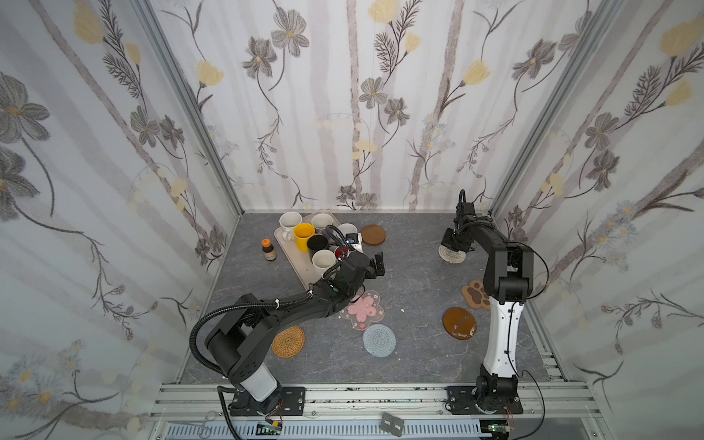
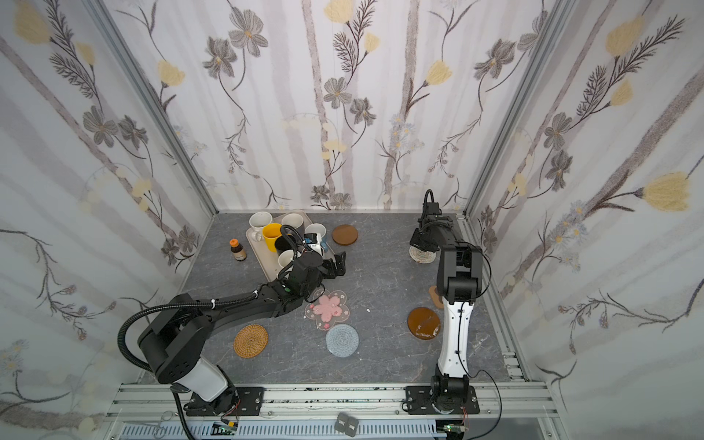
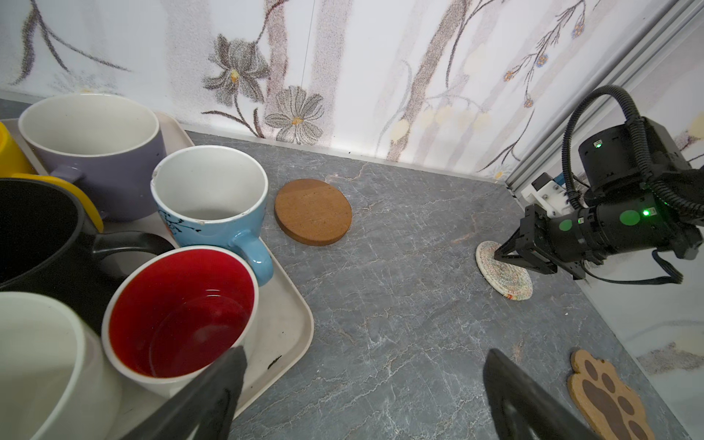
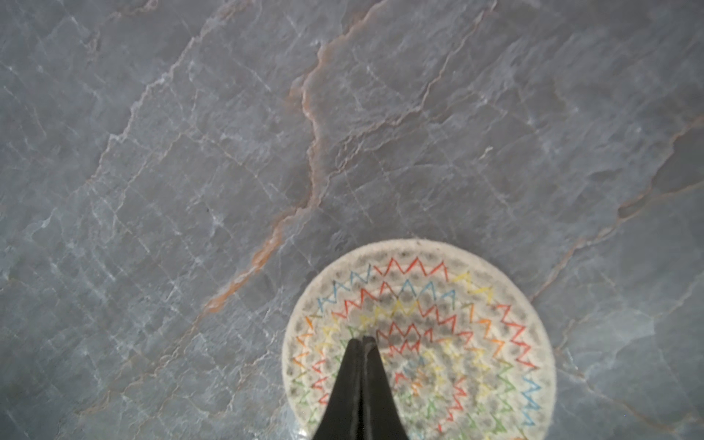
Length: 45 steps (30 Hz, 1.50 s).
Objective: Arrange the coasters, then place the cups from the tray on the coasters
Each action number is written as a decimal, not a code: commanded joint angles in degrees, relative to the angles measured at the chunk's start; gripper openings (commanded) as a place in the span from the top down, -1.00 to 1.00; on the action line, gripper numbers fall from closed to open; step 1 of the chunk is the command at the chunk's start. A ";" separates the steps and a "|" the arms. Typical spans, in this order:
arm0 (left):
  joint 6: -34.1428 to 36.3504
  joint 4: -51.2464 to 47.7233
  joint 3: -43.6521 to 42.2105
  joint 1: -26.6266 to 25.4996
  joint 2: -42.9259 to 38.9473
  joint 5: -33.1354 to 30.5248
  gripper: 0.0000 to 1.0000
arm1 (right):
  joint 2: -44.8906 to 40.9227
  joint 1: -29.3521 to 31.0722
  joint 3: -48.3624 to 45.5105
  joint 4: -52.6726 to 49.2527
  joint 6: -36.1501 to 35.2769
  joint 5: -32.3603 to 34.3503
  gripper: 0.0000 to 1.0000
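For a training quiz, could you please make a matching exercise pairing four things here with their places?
1. light blue mug
2. brown wood coaster
3. cream woven coaster
4. orange-capped bottle

A. on the table, left of the tray in both top views
B. under the shut right gripper
C. on the tray
D. on the table, right of the tray

Pairs: 1-C, 2-D, 3-B, 4-A.
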 commanded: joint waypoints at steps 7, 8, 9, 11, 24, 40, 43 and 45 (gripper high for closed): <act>-0.91 1.59 1.27 0.82 2.08 0.55 -1.00 | 3.98 0.55 6.34 -3.23 -1.12 2.55 1.00; -1.00 1.59 1.43 0.91 2.43 0.73 -1.00 | 4.16 0.62 6.75 -3.23 -1.26 2.75 1.00; -1.09 1.61 1.59 1.01 2.69 0.97 -1.00 | 4.47 0.73 7.32 -3.32 -1.46 2.77 1.00; -1.25 1.60 1.80 1.16 3.26 1.16 -1.00 | 5.49 0.83 8.72 -3.55 -1.82 2.69 0.98; -1.21 1.67 2.34 2.06 4.67 2.19 -1.00 | 10.85 2.37 17.44 -6.32 -3.07 1.35 1.00; -1.09 1.65 2.42 3.02 5.69 3.53 -1.00 | 10.07 3.82 18.90 -5.68 -1.87 1.72 1.00; -1.25 1.68 2.61 3.27 6.06 3.97 -1.00 | 10.72 4.44 19.38 -5.35 -0.95 -0.46 1.00; -1.35 1.67 2.50 3.39 6.22 4.16 -1.00 | 10.98 4.94 19.44 -4.76 -0.08 -1.58 1.00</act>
